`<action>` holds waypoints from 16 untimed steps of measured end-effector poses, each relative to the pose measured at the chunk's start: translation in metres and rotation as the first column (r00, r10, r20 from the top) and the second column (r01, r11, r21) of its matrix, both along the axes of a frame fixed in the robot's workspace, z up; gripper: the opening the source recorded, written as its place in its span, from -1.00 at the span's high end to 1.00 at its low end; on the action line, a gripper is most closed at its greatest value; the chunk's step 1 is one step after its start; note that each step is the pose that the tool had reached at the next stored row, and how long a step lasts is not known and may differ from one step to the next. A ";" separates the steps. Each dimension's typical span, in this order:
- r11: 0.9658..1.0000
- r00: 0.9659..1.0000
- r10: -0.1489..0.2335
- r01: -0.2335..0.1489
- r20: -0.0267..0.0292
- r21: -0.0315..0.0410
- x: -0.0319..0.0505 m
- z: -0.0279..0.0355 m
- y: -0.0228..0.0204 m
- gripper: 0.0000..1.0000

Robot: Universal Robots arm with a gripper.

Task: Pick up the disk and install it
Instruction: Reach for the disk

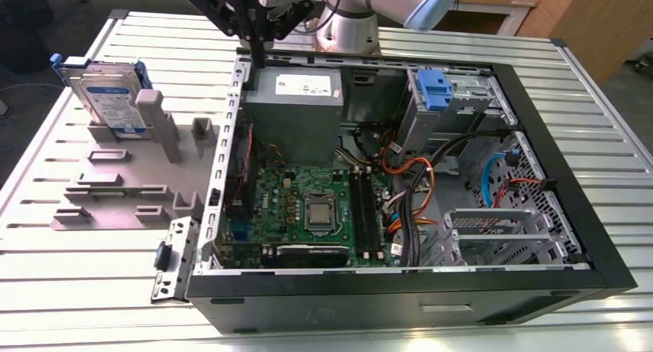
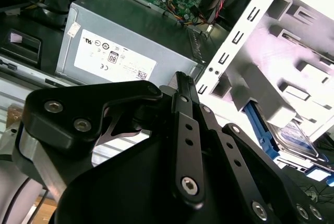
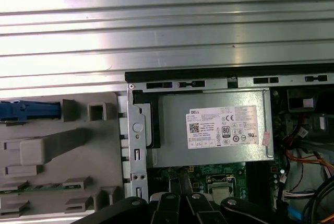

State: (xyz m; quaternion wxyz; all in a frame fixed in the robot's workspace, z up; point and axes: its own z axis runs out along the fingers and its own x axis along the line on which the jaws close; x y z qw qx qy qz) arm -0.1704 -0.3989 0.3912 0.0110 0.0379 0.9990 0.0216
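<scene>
Nearest in the exterior view is the black front wall of the open computer case (image 1: 408, 291), which lies on its side on a ribbed metal table (image 1: 82, 291). Inside it the green motherboard (image 1: 306, 206) comes first and behind it the grey power supply (image 1: 296, 111). Beside the case, towards the exterior view's left, a grey slotted holder (image 1: 112, 199) rests on the table.

At the far end of this holder the disk (image 1: 107, 99) stands upright on its edge in a slot, with the white-and-blue label facing the camera and the blue rails along its sides. In the second wrist view the disk (image 2: 295, 135) shows past the white wall of the case. In the first wrist view its blue rail (image 3: 28, 110) shows at the edge of the holder.

Further back, the gripper (image 1: 257, 57) hangs over the rear edge of the case, just above the far corner of the power supply. The disk is well apart from it, towards the exterior view's left. The fingers point downwards and are pressed together into one narrow black bar. They meet at one point in the second wrist view (image 2: 180, 78). Nothing is between them, and they touch nothing.
</scene>
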 end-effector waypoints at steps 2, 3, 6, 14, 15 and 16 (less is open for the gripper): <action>1.000 1.000 0.000 0.000 0.000 0.000 -0.0007 0.0000 0.0000 0.79; 1.000 1.000 0.000 0.000 0.000 0.000 -0.0009 0.0000 0.0000 0.79; 1.000 1.000 0.000 0.000 0.000 0.000 -0.0016 0.0000 0.0000 0.79; 1.000 1.000 0.000 0.000 0.000 0.000 -0.0033 0.0000 0.0000 0.79; 1.000 1.000 0.000 0.000 0.000 0.000 -0.0035 0.0000 0.0000 0.79; 1.000 1.000 0.000 0.000 0.000 0.000 -0.0038 0.0000 0.0000 0.79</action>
